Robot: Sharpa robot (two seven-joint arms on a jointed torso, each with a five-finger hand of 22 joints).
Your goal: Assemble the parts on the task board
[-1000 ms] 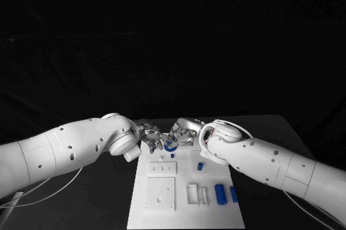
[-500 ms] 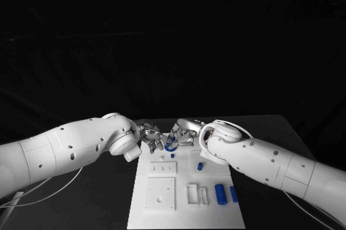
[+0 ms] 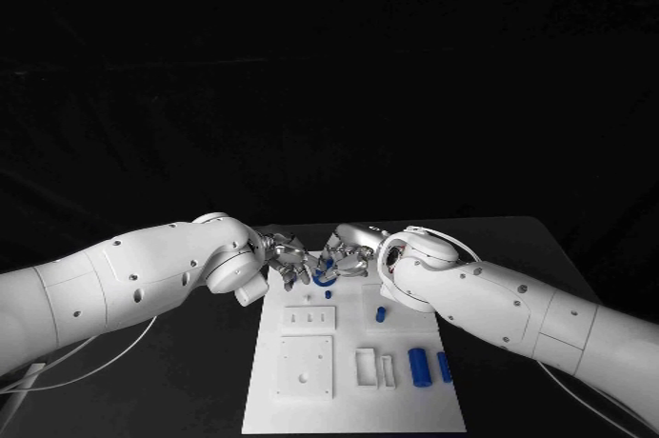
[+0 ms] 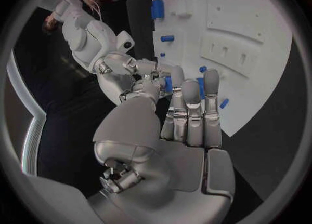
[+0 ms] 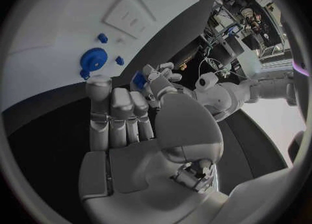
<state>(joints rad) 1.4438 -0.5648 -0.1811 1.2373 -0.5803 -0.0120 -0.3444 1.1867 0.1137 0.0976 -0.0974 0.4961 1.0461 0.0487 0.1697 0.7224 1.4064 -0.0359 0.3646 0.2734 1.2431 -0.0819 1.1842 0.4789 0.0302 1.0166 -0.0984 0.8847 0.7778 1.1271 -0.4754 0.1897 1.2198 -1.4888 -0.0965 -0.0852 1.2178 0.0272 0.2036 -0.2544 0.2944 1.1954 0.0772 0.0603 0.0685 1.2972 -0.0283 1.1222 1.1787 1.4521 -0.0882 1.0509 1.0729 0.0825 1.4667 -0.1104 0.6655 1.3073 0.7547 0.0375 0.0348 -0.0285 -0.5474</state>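
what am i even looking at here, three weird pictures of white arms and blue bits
It is a robot with two white arms, each ending in a silver many-fingered hand, working at a black table. One picture looks down from its head; the two round ones come from cameras at its wrists, behind each hand. On the table lies a white plate, the task board, carrying small blue parts, such as a blue cylinder and a blue toothed gear. At the board's far end the left hand and right hand meet around a small blue part; which hand truly holds it is hard to tell.
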